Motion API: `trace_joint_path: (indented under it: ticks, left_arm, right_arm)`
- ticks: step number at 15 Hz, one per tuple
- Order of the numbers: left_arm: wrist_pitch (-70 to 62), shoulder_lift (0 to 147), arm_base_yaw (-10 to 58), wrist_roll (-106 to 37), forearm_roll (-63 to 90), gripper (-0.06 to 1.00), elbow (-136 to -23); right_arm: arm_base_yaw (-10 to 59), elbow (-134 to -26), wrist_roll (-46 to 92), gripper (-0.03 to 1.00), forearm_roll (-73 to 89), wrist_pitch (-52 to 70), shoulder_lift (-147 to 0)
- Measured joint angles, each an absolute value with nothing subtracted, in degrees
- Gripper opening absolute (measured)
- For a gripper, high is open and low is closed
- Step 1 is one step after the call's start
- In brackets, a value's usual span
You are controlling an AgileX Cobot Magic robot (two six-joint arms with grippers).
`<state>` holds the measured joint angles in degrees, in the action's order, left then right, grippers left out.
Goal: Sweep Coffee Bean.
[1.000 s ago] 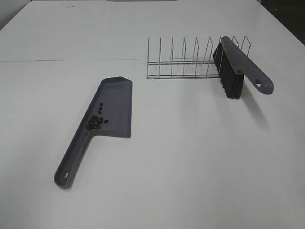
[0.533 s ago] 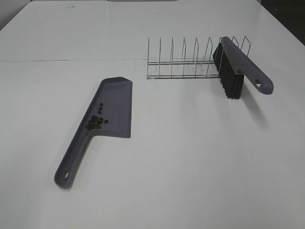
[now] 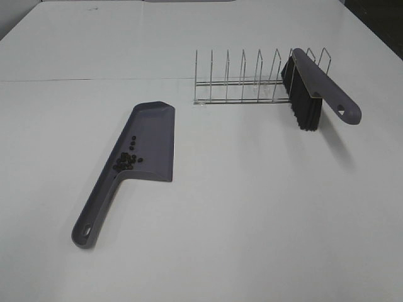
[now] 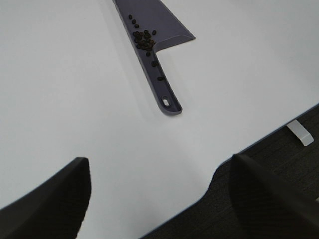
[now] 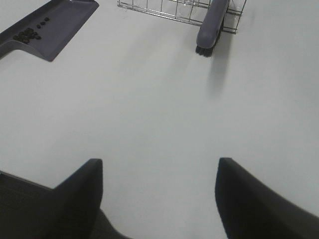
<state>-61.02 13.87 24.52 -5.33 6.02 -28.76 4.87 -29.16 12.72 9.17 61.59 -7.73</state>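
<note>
A grey-purple dustpan [image 3: 151, 135] lies flat on the white table [image 3: 252, 201], handle toward the front edge. The coffee bean pile [image 3: 124, 160] sits in the pan where the handle begins. In the left wrist view, beans [image 4: 143, 40] cluster on the dustpan [image 4: 164, 27] and a few lie along its handle channel. The matching brush [image 3: 312, 88] leans on a wire rack [image 3: 242, 82], bristles down. My left gripper [image 4: 160, 164] is open and empty over the table's front edge. My right gripper [image 5: 159, 164] is open and empty, well short of the brush [image 5: 212, 27]. Neither gripper shows in the exterior view.
The wire rack [image 5: 164, 10] stands behind the dustpan [image 5: 60, 22] toward the back right. The table's front edge [image 4: 214, 174] drops to dark floor, where a small white piece [image 4: 300, 133] lies.
</note>
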Motion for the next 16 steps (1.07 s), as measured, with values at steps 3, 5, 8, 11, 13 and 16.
trace_joint_path:
  ticks: [3,5,8,11,13,16]
  left_arm:
    - [-61.0,13.9,24.5,-5.3,6.0,0.71,-28.8]
    - [-61.0,13.9,24.5,-5.3,6.0,0.71,-28.8]
    - [-61.0,13.9,24.5,-5.5,6.0,0.71,-28.8]
    - [-61.0,13.9,24.5,-5.5,6.0,0.71,-28.8]
    - [-61.0,13.9,24.5,-5.5,6.0,0.71,-28.8]
    - [-61.0,13.8,23.3,-5.5,6.1,0.71,-28.8]
  right_arm:
    - [4.9,-29.2,12.7,0.61,9.2,61.6,-7.7]
    - [4.9,-29.2,12.7,0.61,9.2,61.6,-7.7]
    - [4.9,-29.2,12.7,0.61,9.2,61.6,-7.7]
    - [4.9,-29.2,12.7,0.61,9.2,61.6,-7.7]
    - [4.9,-29.2,12.7,0.61,9.2,61.6,-7.7]
    - [4.9,-29.2,12.7,0.61,9.2,61.6,-7.7]
